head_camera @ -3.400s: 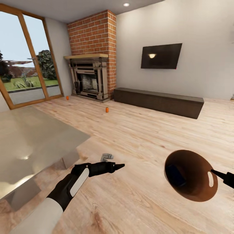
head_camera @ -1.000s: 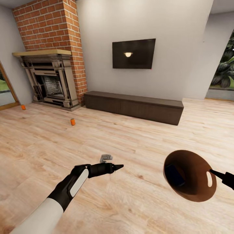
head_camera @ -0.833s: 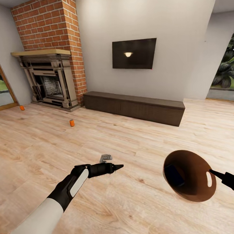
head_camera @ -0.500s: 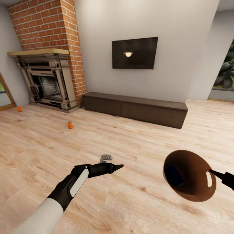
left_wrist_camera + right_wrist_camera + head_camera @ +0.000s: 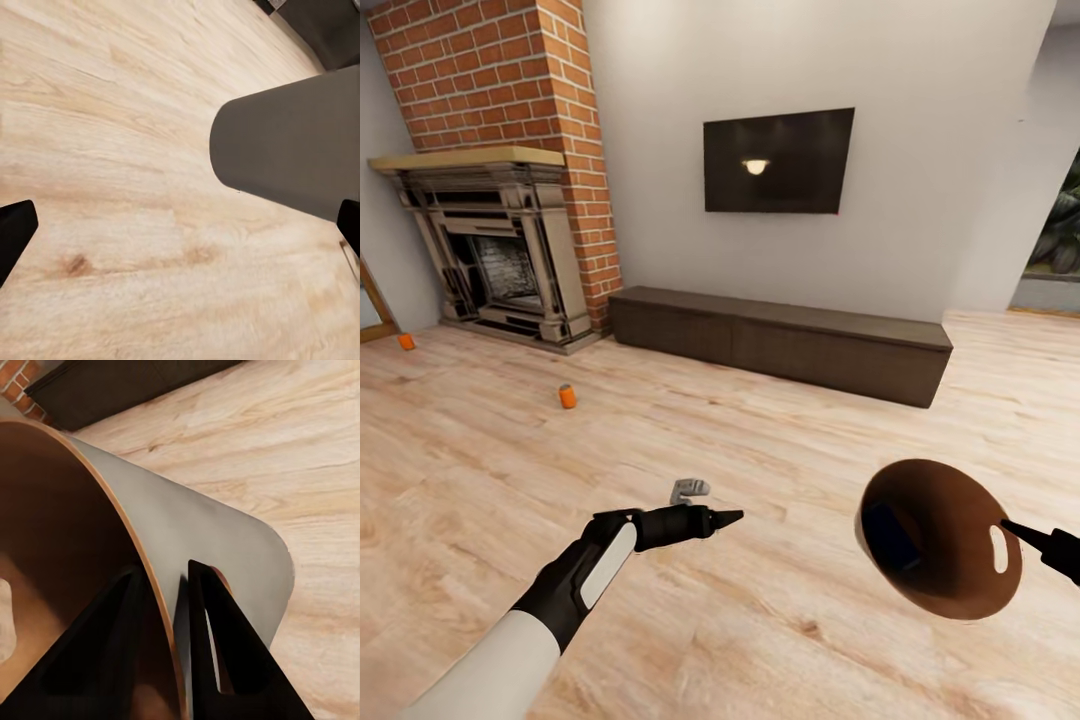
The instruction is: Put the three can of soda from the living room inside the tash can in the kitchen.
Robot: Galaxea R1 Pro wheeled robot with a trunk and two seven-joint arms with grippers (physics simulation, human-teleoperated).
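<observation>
In the head view the tash can (image 5: 945, 585), grey outside and brown inside, hangs tilted at the lower right with its mouth toward me. My right gripper (image 5: 1015, 528) is shut on its rim beside the slot handle. A blue can of soda (image 5: 890, 536) lies inside it. Two orange cans stand on the living room floor, one (image 5: 567, 396) ahead to the left and one (image 5: 406, 341) farther left near the fireplace. My left gripper (image 5: 712, 512) is open and holds nothing. The left wrist view looks at the bin's grey wall (image 5: 300, 142). In the right wrist view the fingers (image 5: 225, 652) clamp the rim (image 5: 161, 607).
A brick fireplace (image 5: 490, 240) stands at the back left. A long low dark cabinet (image 5: 780, 345) runs along the wall under a TV (image 5: 778, 160). A glass door (image 5: 1060, 240) is at the far right. Light wood floor (image 5: 760, 430) lies between me and the orange cans.
The whole view has swung right and moved forward: the glass table and left doors left the picture, and the fireplace and orange cans slid left. Both arms and the bin keep their pose.
</observation>
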